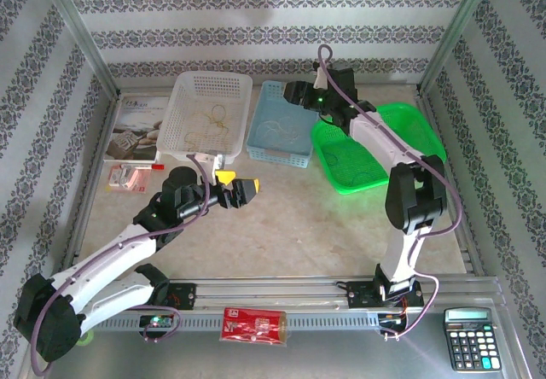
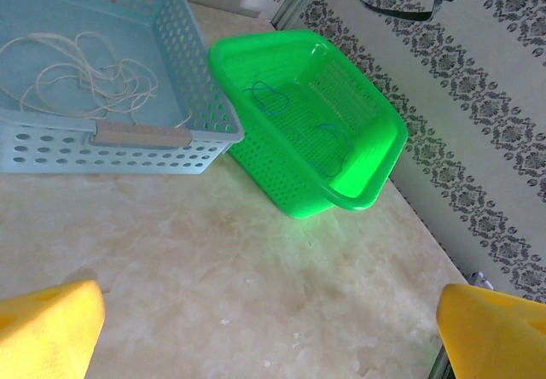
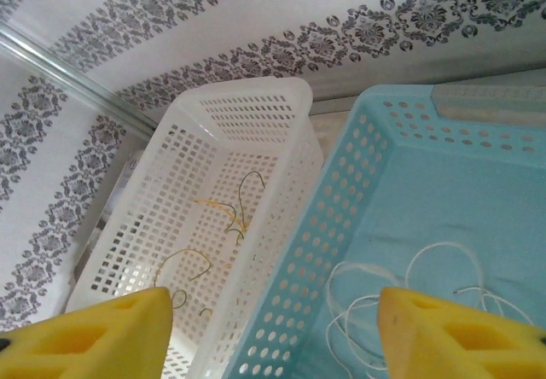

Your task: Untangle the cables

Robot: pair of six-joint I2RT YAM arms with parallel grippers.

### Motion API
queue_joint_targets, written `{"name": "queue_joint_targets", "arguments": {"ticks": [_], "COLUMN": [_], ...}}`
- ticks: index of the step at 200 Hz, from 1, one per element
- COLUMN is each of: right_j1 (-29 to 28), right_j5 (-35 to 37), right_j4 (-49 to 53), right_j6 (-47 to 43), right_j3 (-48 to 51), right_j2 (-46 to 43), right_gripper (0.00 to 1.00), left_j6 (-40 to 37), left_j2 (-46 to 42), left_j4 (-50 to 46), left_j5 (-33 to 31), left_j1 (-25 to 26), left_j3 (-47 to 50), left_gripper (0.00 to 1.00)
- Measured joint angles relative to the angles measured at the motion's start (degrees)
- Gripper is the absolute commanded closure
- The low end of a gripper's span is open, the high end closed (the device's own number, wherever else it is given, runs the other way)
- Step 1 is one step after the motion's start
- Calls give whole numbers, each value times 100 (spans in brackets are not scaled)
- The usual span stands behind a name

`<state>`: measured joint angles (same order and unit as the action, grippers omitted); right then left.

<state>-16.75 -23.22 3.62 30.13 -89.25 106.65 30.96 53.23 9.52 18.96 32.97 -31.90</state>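
— What sits on the left?
— A white perforated plastic basket (image 1: 213,75), rectangular, with thin yellow cords (image 1: 213,123) looped inside; the left gripper (image 1: 239,184) hangs in front of it over the marbled table (image 1: 299,225), foam pads wide apart.
— And rightwards?
— A pale blue basket (image 1: 277,155) holds curly white cords (image 2: 85,76); the right gripper (image 1: 294,93) hovers above them, pads apart; blue-green cords (image 2: 269,97) lie in the glossy green basket (image 1: 422,131).
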Motion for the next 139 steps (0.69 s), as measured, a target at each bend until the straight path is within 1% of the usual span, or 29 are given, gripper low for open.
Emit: {"name": "queue_joint_targets", "arguments": {"ticks": [36, 57, 61, 74, 84, 86, 90, 93, 100, 139], "right_j1": [-39, -76, -79, -140, -205, -219, -251, -278, -341, -605], "right_j5": [-44, -68, -70, -85, -85, -87, -85, -90, -87, 83], "right_j4": [83, 81, 81, 52, 22, 11, -11, -31, -66, -129], "right_j6": [-59, -103, -122, -192, -229, -243, -254, -310, -372, -507], "right_j3": [50, 284, 332, 579, 815, 852, 975, 1062, 1290, 2697], "right_j2": [-240, -651, -730, -1082, -1394, -1436, -1578, -1670, -1902, -3178], "right_gripper": [30, 29, 27, 26, 20, 17, 15, 9, 2, 2], "left_j6": [15, 22, 22, 22, 22, 20, 20, 20, 15, -101], "left_j2": [2, 2, 2, 0, -28, -35, -63, -81, -142, -522], "left_j4": [-17, -17, -20, -44, -107, -118, -153, -179, -256, -599], "left_j5": [-24, -92, -109, -251, -422, -444, -529, -595, -765, -1655], "left_j1": [0, 0, 0, 0, -2, -2, -2, 0, -2, -9], "left_j3": [-2, -7, -9, -24, -37, -37, -37, -37, -37, -48], "left_gripper": [0, 0, 0, 0, 0, 0, 0, 0, 0, 0]}}
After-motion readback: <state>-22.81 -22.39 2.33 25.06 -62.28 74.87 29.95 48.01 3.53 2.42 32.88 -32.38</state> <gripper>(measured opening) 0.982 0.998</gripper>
